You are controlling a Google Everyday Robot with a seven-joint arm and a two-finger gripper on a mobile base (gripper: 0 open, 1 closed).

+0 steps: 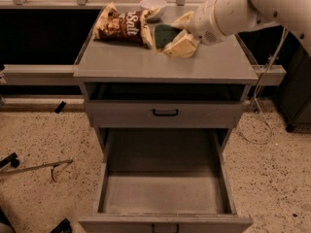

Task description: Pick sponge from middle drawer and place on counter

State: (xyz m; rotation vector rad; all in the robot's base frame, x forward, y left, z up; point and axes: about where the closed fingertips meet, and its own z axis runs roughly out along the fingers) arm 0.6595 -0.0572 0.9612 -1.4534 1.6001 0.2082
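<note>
My gripper [170, 37] is over the back middle of the grey counter [146, 64], its cream fingers [181, 46] shut on the sponge [164, 33], whose dark green face shows. The sponge is low over the counter top, just right of the chip bag. I cannot tell whether it touches the surface. The middle drawer [163, 193] is pulled out wide below, and its flat grey floor is bare. My white arm [252, 6] reaches in from the upper right.
A brown chip bag [121, 25] and a white bowl [153, 6] sit at the back of the counter. A closed shallower drawer front with a black handle [165, 113] is above the open drawer. A cable [262, 106] hangs on the right. Speckled floor surrounds the cabinet.
</note>
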